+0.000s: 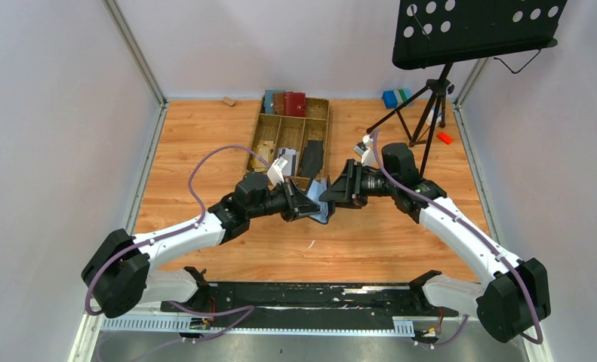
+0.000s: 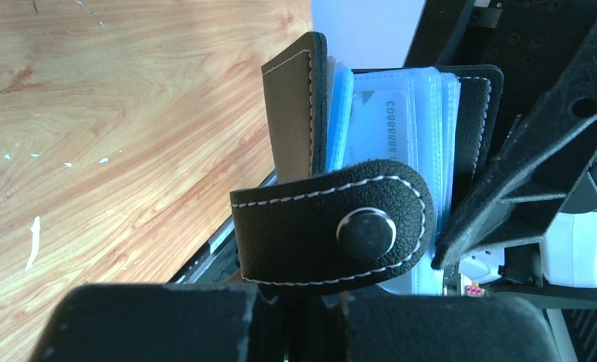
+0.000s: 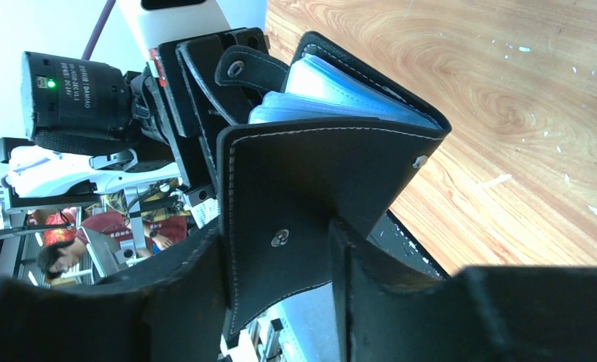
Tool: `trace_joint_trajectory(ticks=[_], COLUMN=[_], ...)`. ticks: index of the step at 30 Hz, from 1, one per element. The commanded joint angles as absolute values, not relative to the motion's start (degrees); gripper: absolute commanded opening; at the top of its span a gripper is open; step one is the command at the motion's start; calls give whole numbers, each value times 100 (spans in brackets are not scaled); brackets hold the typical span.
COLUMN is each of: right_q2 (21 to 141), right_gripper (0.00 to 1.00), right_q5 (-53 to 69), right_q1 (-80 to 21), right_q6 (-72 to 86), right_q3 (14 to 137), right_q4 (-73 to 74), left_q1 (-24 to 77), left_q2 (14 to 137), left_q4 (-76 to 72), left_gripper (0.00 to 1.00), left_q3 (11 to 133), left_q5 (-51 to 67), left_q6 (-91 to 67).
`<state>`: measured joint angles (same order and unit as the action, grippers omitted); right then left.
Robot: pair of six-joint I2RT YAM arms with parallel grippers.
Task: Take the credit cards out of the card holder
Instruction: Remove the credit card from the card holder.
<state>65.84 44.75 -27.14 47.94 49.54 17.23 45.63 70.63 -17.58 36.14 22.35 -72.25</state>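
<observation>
Left wrist: my left hand [image 2: 299, 302] clamps the holder [image 2: 333, 226]. Right hand [image 3: 276, 253] straddles it, grip unclear; pinch one card [image 2: 386, 121].

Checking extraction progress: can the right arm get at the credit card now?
Probably not yet: the right gripper straddles the outer cover of the card holder, while the credit card sits inside the sleeve pages.

Holder [image 2: 310, 226] in pebbled matt black leather with white stitching, dull metal snap [image 2: 366, 230], glossy clear-blue plastic sleeves [image 2: 433, 128], smooth pale card [image 2: 382, 121], table [image 2: 129, 113] in wood grain, lightly scuffed
</observation>
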Motion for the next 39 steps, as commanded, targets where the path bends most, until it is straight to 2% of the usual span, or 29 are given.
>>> trace_joint_trajectory(ticks=[1,3,6,9,10,11,14,15,16,19,21,26,29,33,37,39], right_q2=[6455,6459,6460,6492,6526,6560,6549,6548,6579,6708,6839,7066,7018,6941,6870,6888], right_gripper=[41,37,22,18,22,31,65,71,74,76,74,61,48,45,35,35], right_q5=[4723,4735,4733,4682,4650,4634,4596,4589,4618,4640,4542,4341,4358,4396,4490,4583], right_q1=[-2678,-2673,-2658,-2645,-2641,-2637,-2635,-2637,-2643,-2684,-2738,-2770,-2772,-2775,-2775,-2764], right_q6=[5020,5034,5031,4956,4851,4766,4696,4707,4699,4656,4443,4125,4167,4274,4489,4634], right_q3=[4986,4969,4967,4993,5046,5092,5116,5115,5119,5177,5327,5466,5423,5409,5317,5256], right_q4=[972,966,971,1159,1324,1476,1563,1549,1541,1639,1996,2684,2567,2364,1991,1796], left_q1=[4632,4632,4632,4632,4632,4632,4636,4642,4647,4724,4757,4790,4790,4790,4790,4790], left_q2=[7065,7060,7036,7007,6980,6957,6887,6893,6903,6972,7020,7086,7109,7110,7125,7151], left_q4=[-2364,-2364,-2347,-2272,-2181,-2005,-1328,-1138,-976,-616,-397,-57,-81,-282,-900,-1244], left_gripper=[0,0,0,0,0,0,0,0,0,0,0,0,0,0,0,0], left_q3=[3652,3645,3639,3661,3697,3756,4009,4095,4165,4374,4531,4717,4690,4598,4369,4267], left_q5=[2515,2514,2497,2469,2440,2390,2240,2207,2166,2059,2004,1902,1918,2010,2228,2346], left_q6=[-7362,-7358,-7359,-7328,-7268,-7177,-6829,-6737,-6659,-6466,-6326,-6114,-6121,-6198,-6504,-6665])
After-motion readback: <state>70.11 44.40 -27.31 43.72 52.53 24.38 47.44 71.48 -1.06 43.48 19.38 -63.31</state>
